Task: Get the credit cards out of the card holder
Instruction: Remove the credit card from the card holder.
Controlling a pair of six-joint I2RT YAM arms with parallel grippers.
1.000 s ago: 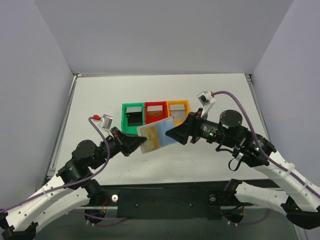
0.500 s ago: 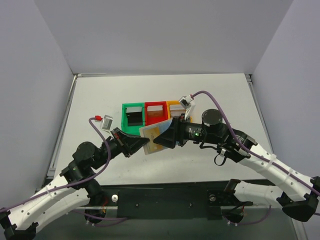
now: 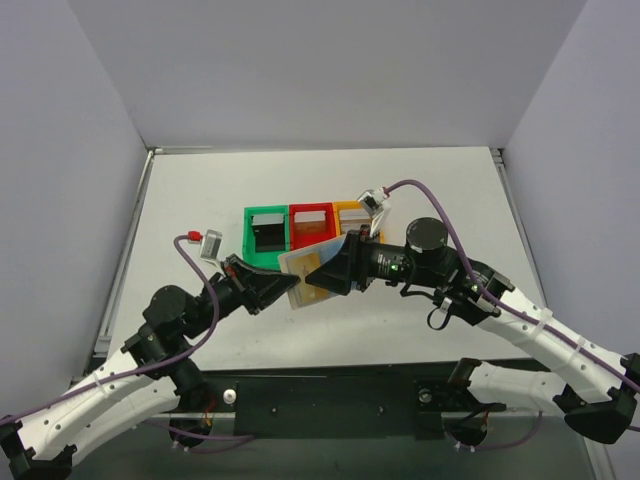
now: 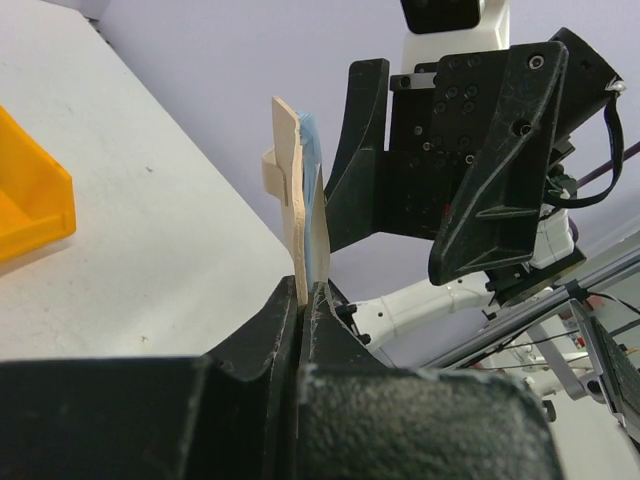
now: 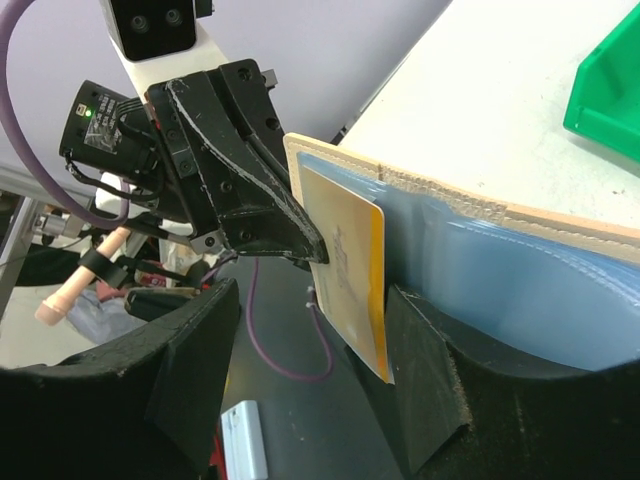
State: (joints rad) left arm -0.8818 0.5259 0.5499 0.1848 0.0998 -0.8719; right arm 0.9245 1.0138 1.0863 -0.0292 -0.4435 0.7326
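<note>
While the left hand (image 3: 284, 290) holds the card holder (image 3: 306, 268) up off the bench (image 3: 200, 200), the right hand (image 3: 336, 272) straddles a card in it.

Left jaws are pressed together on the lower edge of the tan holder, which stands on edge in the left wrist view with its light blue inner panels facing the right hand. The right hand's jaws stand apart, one finger (image 5: 200, 350) on each side of a yellow card (image 5: 350, 270) that sticks out of a blue pocket; a gap shows on only one side of the card. The holder hangs just in front of the green bin (image 3: 265, 232), red bin (image 3: 310, 222) and orange bin (image 3: 355, 214), which sit in a row mid-bench.
</note>
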